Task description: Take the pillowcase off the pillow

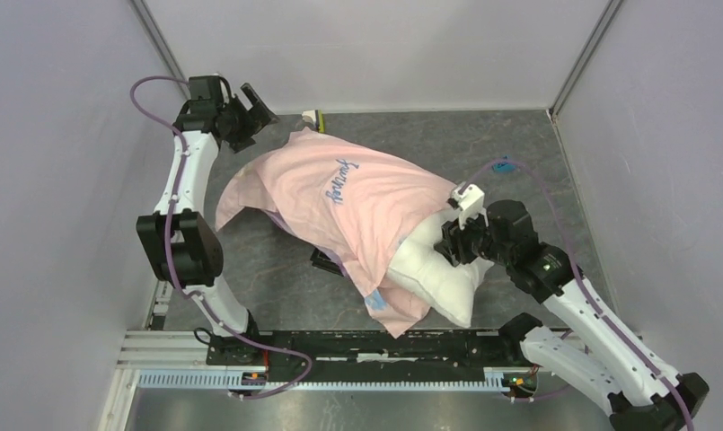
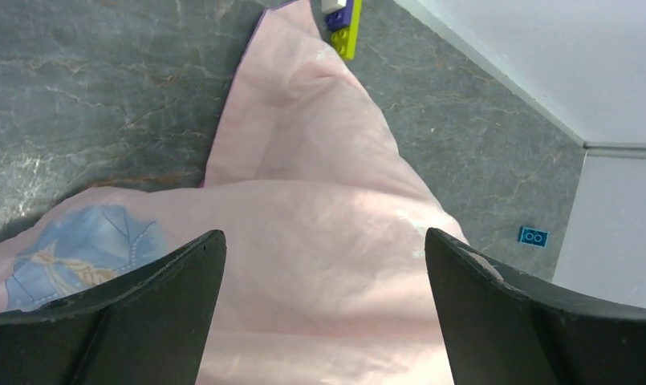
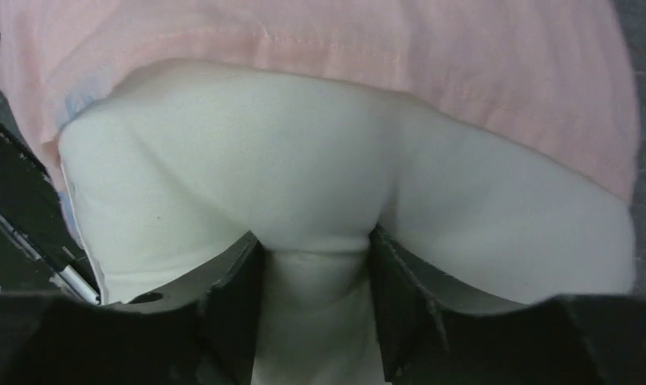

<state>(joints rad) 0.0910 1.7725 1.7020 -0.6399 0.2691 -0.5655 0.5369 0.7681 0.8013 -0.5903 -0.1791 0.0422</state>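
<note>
The pale pink pillowcase with blue cursive lettering lies across the middle of the table and covers most of the white pillow, whose bare end sticks out at the near right. My right gripper is shut on that bare end; in the right wrist view the white pillow bulges round the pinch at my right gripper, with the pink pillowcase above it. My left gripper is open and empty at the far left, beyond the pillowcase's far corner. In the left wrist view my left gripper hangs above the pink pillowcase.
Small toy bricks lie by the pillowcase's far corner near the back wall. A small blue brick lies on the grey table towards the right wall. A dark object shows under the pillowcase's near edge. Walls close in on three sides.
</note>
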